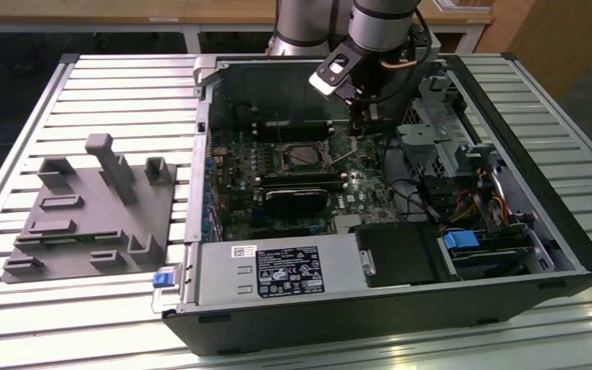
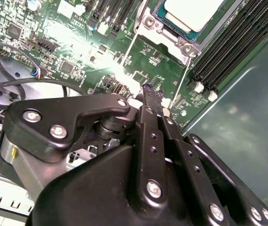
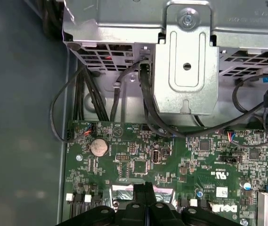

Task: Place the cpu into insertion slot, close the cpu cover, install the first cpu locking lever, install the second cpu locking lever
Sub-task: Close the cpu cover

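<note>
Inside the open computer case (image 1: 543,231), the cpu (image 2: 192,12) is sitting in the insertion slot (image 1: 301,158) on the green motherboard (image 3: 134,162), its silvery top facing up. The cpu cover (image 2: 176,32) is appearing to lie down around the chip's edge, though how fully is hard to tell. Two thin metal locking levers (image 2: 132,47) are slanting out from the socket's corners, one (image 2: 183,80) passing just beside the claw's tips. The claw (image 2: 149,89) is hanging over the board to the exterior view's right of the slot, its black fingers (image 3: 144,187) pressing together with nothing between them. Long black memory slots (image 2: 228,52) are running alongside the socket. A coin cell battery (image 3: 99,147) is lying on the board below a grey metal drive cage (image 3: 185,56) with black cables trailing from it. The case is resting on a slatted table (image 1: 28,100), with a grey moulded fixture (image 1: 90,208) lying to the exterior view's left.
</note>
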`<state>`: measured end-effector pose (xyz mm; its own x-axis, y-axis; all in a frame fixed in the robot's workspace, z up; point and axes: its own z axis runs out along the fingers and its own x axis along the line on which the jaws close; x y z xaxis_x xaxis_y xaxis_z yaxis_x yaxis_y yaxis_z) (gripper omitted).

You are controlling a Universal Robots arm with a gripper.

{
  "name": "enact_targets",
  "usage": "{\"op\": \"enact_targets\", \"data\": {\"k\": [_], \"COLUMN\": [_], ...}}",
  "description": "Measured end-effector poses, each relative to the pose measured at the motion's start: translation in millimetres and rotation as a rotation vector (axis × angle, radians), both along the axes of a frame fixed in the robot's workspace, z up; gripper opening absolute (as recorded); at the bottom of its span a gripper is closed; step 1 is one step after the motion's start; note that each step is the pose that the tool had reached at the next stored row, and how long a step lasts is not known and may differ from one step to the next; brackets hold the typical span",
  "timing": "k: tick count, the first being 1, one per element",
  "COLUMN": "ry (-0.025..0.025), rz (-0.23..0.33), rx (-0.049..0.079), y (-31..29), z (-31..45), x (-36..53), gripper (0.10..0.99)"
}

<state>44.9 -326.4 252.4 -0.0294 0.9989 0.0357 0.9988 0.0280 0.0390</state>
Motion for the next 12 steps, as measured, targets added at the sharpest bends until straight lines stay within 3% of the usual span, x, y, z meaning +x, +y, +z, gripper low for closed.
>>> {"op": "enact_targets", "data": {"k": [12], "ry": [0.0], "rz": [0.0], "rx": [0.0], "y": [1.9], "z": [-1.3], "x": [8.9], "gripper": [0.106]}}
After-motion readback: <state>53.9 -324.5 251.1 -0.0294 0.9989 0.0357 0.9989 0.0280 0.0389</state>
